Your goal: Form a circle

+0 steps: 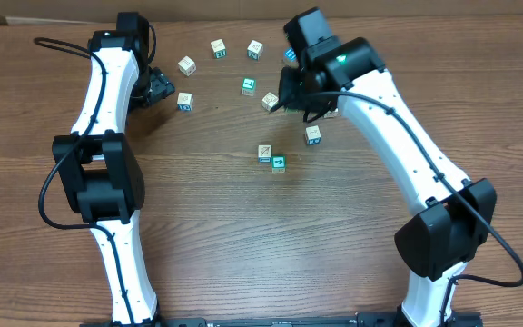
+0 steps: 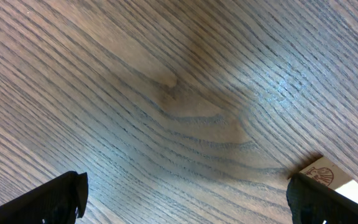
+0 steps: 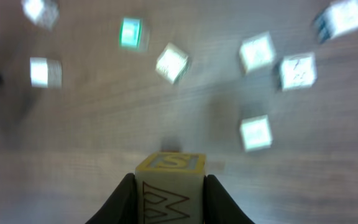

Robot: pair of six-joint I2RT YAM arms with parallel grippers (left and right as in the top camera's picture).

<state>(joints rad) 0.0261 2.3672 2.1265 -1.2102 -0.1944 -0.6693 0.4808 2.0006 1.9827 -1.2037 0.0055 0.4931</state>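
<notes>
Wooden table (image 1: 243, 236), left gripper (image 2: 185, 190) with fingers spread wide above the wood, right gripper (image 3: 169, 193) clamped on a yellow-edged cube (image 3: 169, 163), other small cubes (image 1: 249, 86) in a loose, incomplete arc at the table's far centre, between the two grippers.

One camera looks down from high over the worktop (image 1: 216, 236). Two wrist cameras sit apart, the right one seeing several cubes, the left one mostly bare wood.

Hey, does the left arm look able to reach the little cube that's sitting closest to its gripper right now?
Probably yes. The left gripper is open, and the cube lies just beside it on the bare table, with nothing between them and the other arm well off to the side.
</notes>
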